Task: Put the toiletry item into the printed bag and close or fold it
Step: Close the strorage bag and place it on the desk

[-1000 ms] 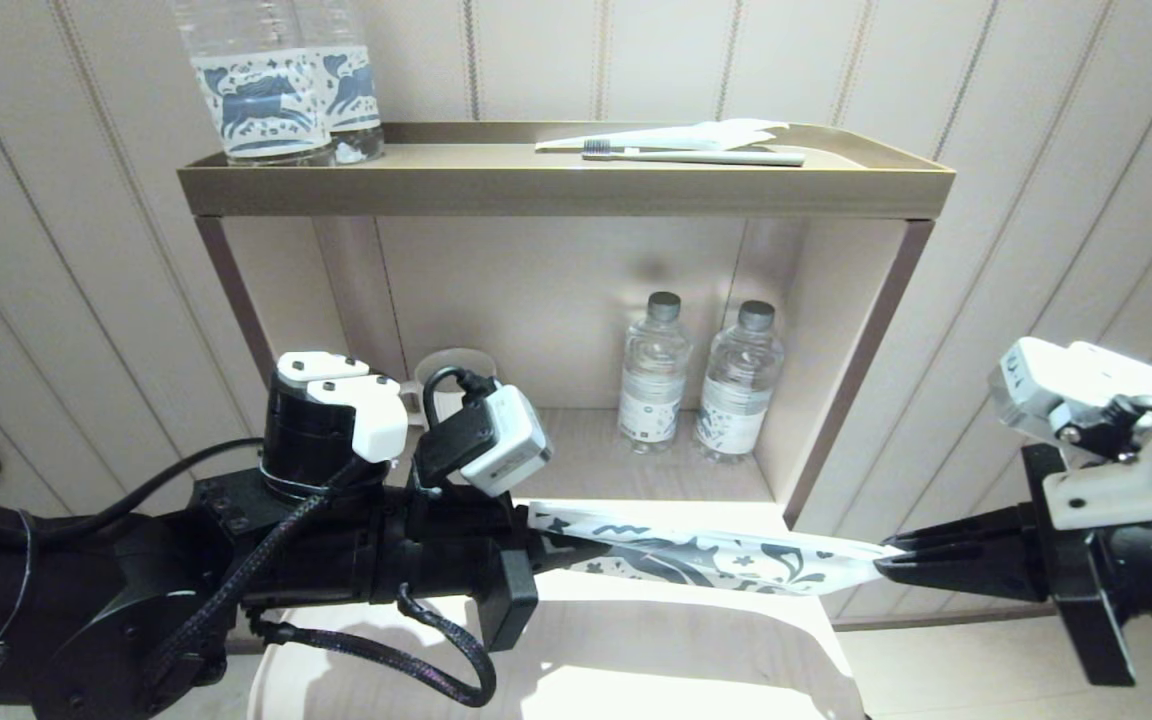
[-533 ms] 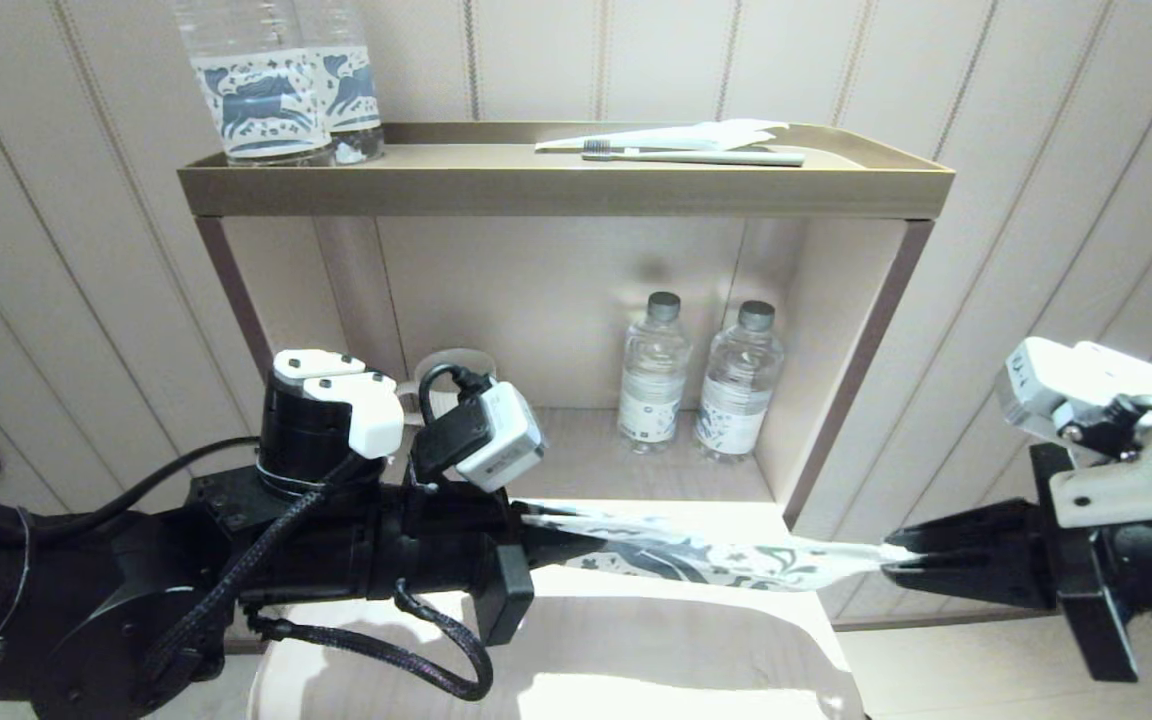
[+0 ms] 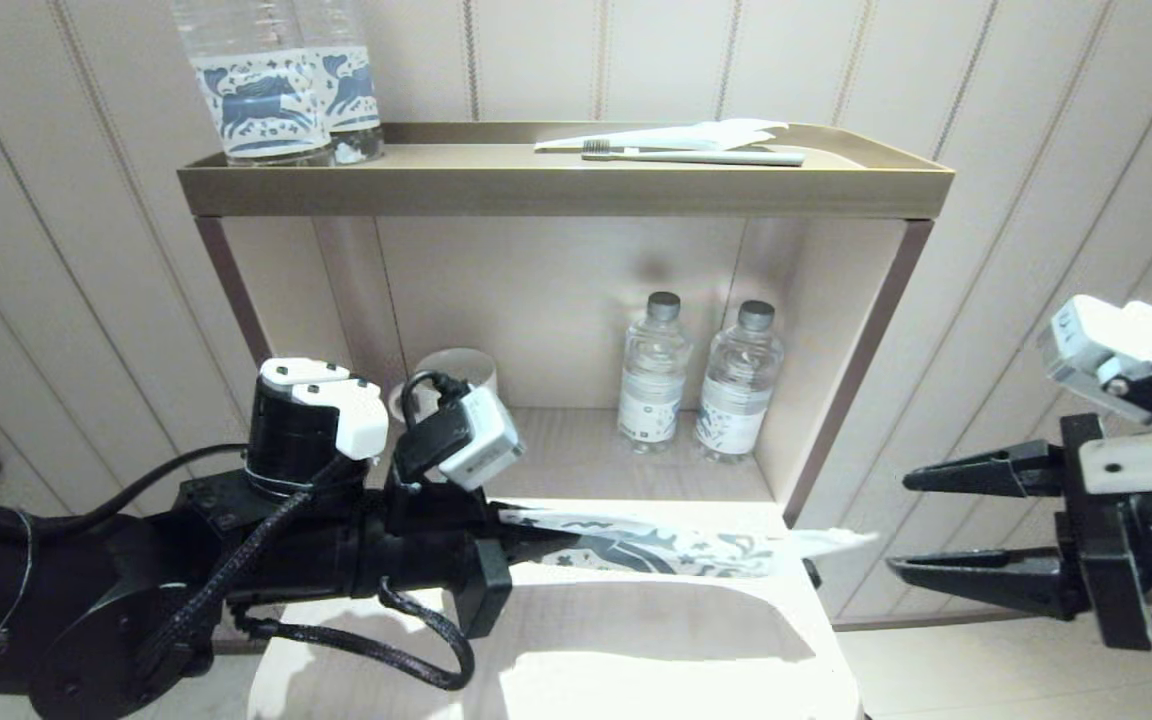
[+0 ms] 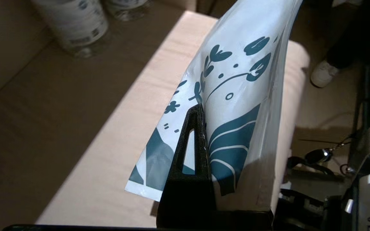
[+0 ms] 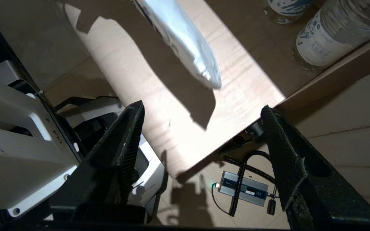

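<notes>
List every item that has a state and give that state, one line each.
Flat white pouch printed with dark blue flowers: held at one end, hanging level above the ledge.
Left hand: shut on the pouch.
Right hand: open, apart from the pouch's free end.
Pale toothbrush: lying flat on the top shelf.
Two small clear capped bottles: upright, caps on.

Printed bag [image 3: 676, 545] is spanning the shelf front from left gripper [image 3: 536, 535]; right gripper [image 3: 901, 525], jaws spread, is sitting clear just beyond its tip; two bottles [image 3: 701, 375] are standing at the shelf's right.
</notes>
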You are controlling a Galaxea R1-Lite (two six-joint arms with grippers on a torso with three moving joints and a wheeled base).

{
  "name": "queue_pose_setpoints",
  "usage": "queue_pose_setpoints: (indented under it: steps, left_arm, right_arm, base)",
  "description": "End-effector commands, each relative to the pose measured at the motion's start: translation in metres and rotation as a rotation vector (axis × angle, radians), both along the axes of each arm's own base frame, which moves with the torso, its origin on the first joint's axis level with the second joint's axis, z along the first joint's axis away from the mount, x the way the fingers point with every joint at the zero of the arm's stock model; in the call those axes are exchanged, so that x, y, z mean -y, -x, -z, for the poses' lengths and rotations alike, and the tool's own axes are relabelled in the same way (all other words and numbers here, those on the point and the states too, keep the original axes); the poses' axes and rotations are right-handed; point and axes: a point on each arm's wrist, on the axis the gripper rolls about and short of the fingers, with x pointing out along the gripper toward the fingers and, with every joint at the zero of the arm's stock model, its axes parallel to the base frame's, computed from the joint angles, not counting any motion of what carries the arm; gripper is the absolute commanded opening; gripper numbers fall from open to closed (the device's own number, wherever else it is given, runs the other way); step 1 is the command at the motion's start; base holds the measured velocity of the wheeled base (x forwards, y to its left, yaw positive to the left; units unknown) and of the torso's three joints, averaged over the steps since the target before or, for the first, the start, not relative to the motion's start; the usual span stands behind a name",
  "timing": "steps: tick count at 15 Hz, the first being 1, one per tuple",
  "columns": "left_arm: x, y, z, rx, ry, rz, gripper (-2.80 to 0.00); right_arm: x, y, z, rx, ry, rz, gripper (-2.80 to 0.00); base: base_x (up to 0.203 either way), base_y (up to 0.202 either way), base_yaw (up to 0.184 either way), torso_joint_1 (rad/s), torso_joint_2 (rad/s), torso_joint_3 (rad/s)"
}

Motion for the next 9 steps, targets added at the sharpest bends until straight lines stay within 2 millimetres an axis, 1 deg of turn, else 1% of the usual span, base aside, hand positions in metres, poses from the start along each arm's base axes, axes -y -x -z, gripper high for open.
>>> queue_pose_setpoints:
  steps: [1,2,3,4,6,9]
  left_arm:
    - [-0.011,-0.01,0.01,-0.026,-0.019,-0.049,-2.8]
    - [-0.016,-0.013,0.013,-0.038,-0.026,-0.068,-2.8]
    - [-0.018,-0.017,0.016,-0.045,-0.032,-0.079,-2.8]
    - [-0.018,-0.019,0.019,-0.05,-0.037,-0.085,-2.8]
    - [-0.017,-0.023,0.021,-0.029,-0.027,-0.101,-2.8]
    - [-0.017,-0.023,0.018,-0.011,-0.02,-0.134,-2.8]
  right_arm:
    - [0.005,0.009,-0.005,0.019,-0.024,0.026,0.0]
    - [0.007,0.013,-0.007,0.023,-0.036,0.037,0.0]
    - [0.008,0.019,-0.011,0.039,-0.05,0.041,-1.89]
    - [0.009,0.025,-0.015,0.043,-0.076,0.056,-2.8]
    - [0.012,0.033,-0.019,0.032,-0.124,0.09,-2.8]
    - [0.013,0.036,-0.02,-0.006,-0.183,0.125,-2.8]
  base:
    - [0.0,0.0,0.0,0.0,0.0,0.0]
    - [0.0,0.0,0.0,0.0,0.0,0.0]
    - [0.0,0.0,0.0,0.0,0.0,0.0]
    - [0.0,0.0,0.0,0.0,0.0,0.0]
    - [0.0,0.0,0.0,0.0,0.0,0.0]
    - [0.0,0.0,0.0,0.0,0.0,0.0]
